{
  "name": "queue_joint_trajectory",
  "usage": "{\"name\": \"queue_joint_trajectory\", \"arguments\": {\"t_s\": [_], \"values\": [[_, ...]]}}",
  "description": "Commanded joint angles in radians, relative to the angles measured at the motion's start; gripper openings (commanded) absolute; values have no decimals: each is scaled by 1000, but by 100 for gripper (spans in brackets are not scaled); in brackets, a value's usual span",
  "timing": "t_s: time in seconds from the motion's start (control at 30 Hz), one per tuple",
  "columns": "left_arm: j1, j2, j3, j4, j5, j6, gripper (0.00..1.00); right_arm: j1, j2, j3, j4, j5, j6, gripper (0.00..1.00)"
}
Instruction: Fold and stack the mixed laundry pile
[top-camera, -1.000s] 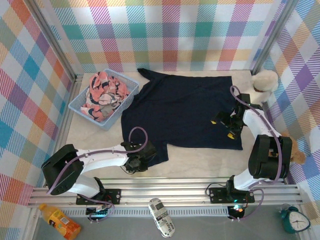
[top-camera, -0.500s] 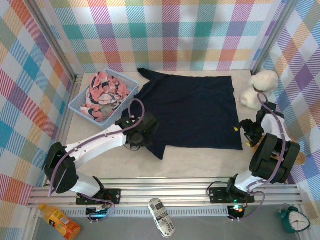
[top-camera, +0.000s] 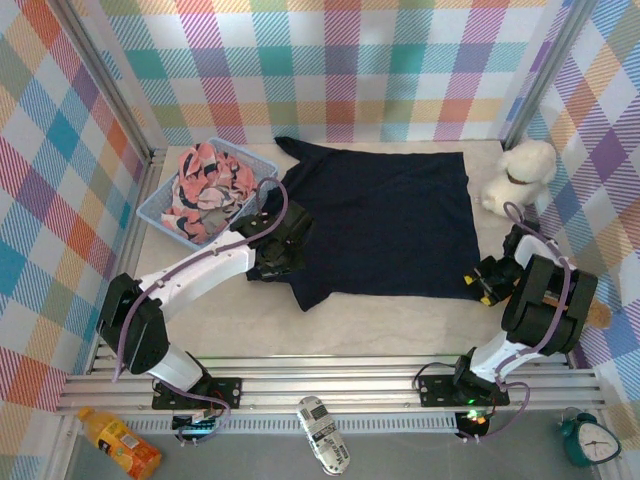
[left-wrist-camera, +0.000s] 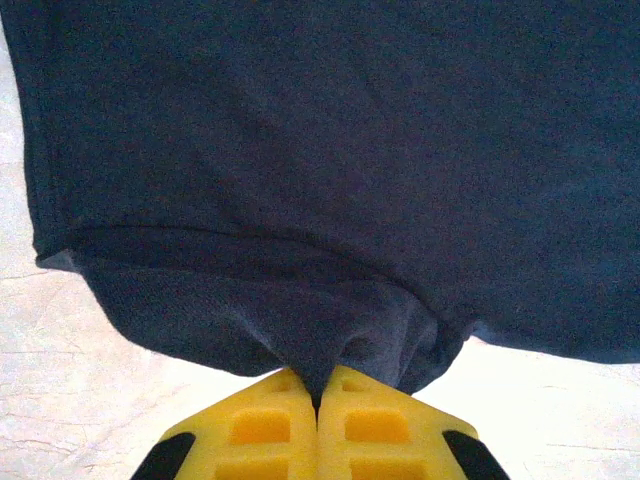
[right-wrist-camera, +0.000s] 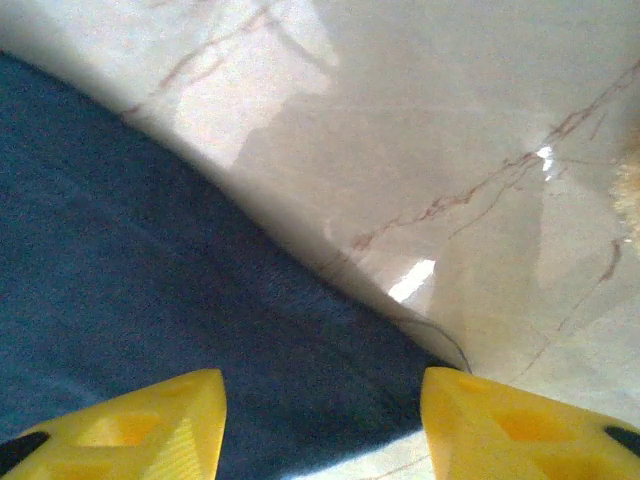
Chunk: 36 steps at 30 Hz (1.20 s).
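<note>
My left hand (top-camera: 272, 252) is clenched on the shirt (top-camera: 385, 220). In the left wrist view its two yellow fingers (left-wrist-camera: 260, 425) press together with a bunch of navy cloth pinched between the tips, and the fabric drapes away from that pinch in loose folds. From above, this hand sits at the shirt's left side. There the cloth is doubled over onto itself, which leaves a slanted edge running down to a point toward the near edge of the surface (top-camera: 400, 325). The rest of the shirt lies spread flat across the middle and far part of the surface, with one sleeve reaching toward the far left.

My right hand (top-camera: 479, 288) is released. In the right wrist view its fingers (right-wrist-camera: 150, 420) stand wide apart, low over the shirt's near right corner. The cloth's edge and a strip of bare surface lie between them, with nothing gripped. I cannot tell whether the tips touch the surface.

The pink garment (top-camera: 205, 185) is heaped in the basket (top-camera: 162, 227) at the far left corner of the surface, and the basket is just beside the shirt's left sleeve. A white plush (top-camera: 525, 165) sits in the far right corner, apart from the shirt.
</note>
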Motion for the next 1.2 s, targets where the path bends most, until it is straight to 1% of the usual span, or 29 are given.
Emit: {"name": "queue_joint_trajectory", "arguments": {"t_s": [0.0,0.07,0.2,0.33,0.47,0.6,0.8,0.87,0.97,1.0,1.03,1.07,1.1,1.13,1.17], "values": [[5,12,31,-12,11,16,0,18,36,-21,23,29,13,47],[8,16,34,-12,5,11,0,21,45,-30,40,24,18,34],[20,19,46,-6,-6,2,0,22,35,-14,41,6,12,1],[27,9,82,-9,-46,12,0,23,-55,14,-12,-6,-11,0],[31,11,173,-35,-104,56,0,23,-149,47,-72,-48,-3,0],[66,34,287,-21,-114,109,0,23,-177,108,-101,-99,17,0],[153,162,495,-12,-126,211,0,22,-103,262,-107,-129,39,0],[179,229,576,-15,-116,238,0,23,-58,330,-97,-150,58,0],[216,356,703,-30,-95,277,0,24,49,457,-74,-182,97,0],[229,412,767,-51,-86,286,0,24,96,514,-65,-189,115,4],[245,471,834,-78,-83,293,0,24,155,580,-56,-206,137,13],[260,531,900,-109,-77,297,8,25,202,637,-40,-228,152,25],[282,603,997,-170,-72,288,49,29,254,706,-29,-250,167,42],[302,684,1118,-240,-73,267,87,30,303,777,-39,-251,178,47],[318,756,1214,-315,-69,253,100,34,334,830,-50,-252,180,49]]}}
